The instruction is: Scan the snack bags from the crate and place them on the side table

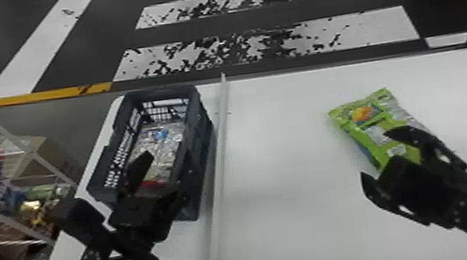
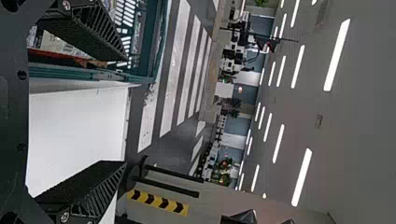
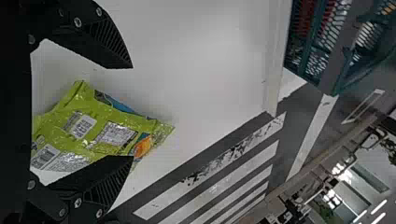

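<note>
On the table, toward the far edge, your spread right gripper was near the bag, your left gripper spread at the crate.

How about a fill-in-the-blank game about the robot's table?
The snack bag outside the crate is mostly ____. Seen by the robot, the crate stands to the ____ of that bag. The gripper nearer that bag is the robot's ____ one.
Missing words: green; left; right.
</note>
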